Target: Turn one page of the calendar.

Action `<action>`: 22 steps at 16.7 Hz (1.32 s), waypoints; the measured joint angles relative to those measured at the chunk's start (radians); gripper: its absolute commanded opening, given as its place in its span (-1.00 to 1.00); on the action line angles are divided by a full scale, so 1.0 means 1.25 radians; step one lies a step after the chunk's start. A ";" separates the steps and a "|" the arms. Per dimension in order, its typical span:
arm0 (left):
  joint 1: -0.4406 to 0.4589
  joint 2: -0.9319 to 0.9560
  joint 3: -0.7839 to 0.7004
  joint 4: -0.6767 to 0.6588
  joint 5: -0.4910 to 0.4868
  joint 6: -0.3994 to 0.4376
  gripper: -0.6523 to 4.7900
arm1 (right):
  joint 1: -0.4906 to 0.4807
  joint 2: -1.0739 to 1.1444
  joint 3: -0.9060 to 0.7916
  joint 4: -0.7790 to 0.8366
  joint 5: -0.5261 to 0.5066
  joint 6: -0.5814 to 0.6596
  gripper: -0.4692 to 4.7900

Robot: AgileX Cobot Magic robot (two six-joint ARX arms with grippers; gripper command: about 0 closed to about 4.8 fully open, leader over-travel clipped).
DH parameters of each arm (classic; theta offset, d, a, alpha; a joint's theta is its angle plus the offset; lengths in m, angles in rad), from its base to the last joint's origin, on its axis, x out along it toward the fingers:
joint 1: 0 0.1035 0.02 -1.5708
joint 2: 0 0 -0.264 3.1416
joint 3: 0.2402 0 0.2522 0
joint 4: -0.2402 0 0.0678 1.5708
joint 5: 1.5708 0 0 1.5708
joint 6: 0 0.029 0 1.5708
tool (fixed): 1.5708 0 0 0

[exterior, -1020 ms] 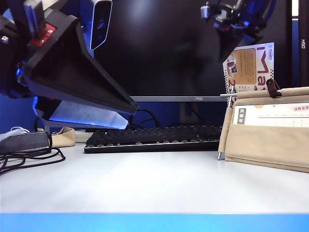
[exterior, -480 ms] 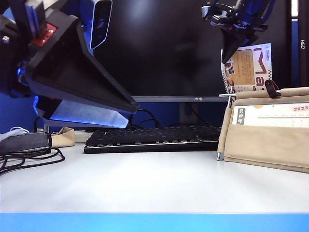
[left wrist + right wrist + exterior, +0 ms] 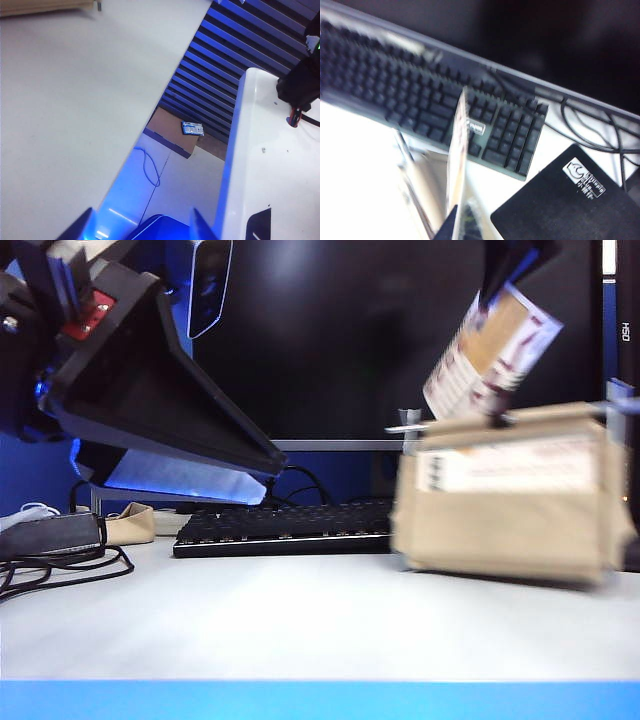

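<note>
The calendar (image 3: 505,505), a beige pouch on a thin silver frame, stands blurred at the right of the table in the exterior view. Its page (image 3: 490,350) is lifted above it and tilted, tan printed side showing. My right gripper (image 3: 503,285) is shut on the page's upper edge. In the right wrist view the page (image 3: 457,145) shows edge-on, pinched between the dark fingertips of the right gripper (image 3: 457,227). My left gripper (image 3: 272,482) hangs open at the left, far from the calendar. In the left wrist view the left gripper (image 3: 142,227) has nothing between its fingers.
A black keyboard (image 3: 280,530) lies in front of the black monitor (image 3: 330,340). Cables (image 3: 50,560) and a small beige item (image 3: 130,523) sit at the far left. A black mat (image 3: 570,200) lies beside the keyboard (image 3: 420,105). The table's front edge (image 3: 320,680) is blue.
The right gripper has shut on the page and pulled it up and over. The whole calendar has shifted left and is motion-blurred. The left arm has stayed still.
</note>
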 measured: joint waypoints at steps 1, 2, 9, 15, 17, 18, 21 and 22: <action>0.000 0.000 0.000 0.000 0.000 0.001 0.15 | 0.000 -0.008 0.000 -0.001 -0.006 0.007 -0.84; 0.000 0.000 0.000 0.000 0.000 0.002 0.15 | -0.001 -0.011 -0.001 -0.012 -0.015 0.013 -0.84; 0.000 0.000 0.000 -0.005 0.004 0.005 0.15 | -0.022 -0.171 -0.386 0.243 -0.039 0.074 -0.84; 0.000 0.000 0.000 -0.005 0.004 0.011 0.15 | -0.148 -0.255 -0.606 0.376 -0.081 0.117 -0.84; 0.000 0.000 0.000 -0.005 0.004 0.011 0.15 | -0.169 -0.254 -0.624 0.396 -0.119 0.117 -0.84; 0.000 0.000 0.000 -0.004 0.004 0.011 0.15 | -0.170 -0.253 -0.624 0.410 -0.135 0.117 -0.84; 0.000 0.000 0.000 0.001 0.003 0.011 0.15 | -0.169 -0.237 -0.634 0.425 -0.170 0.117 -0.40; 0.000 0.000 0.000 0.001 0.003 0.011 0.15 | -0.169 -0.234 -0.652 0.423 -0.174 0.116 -0.15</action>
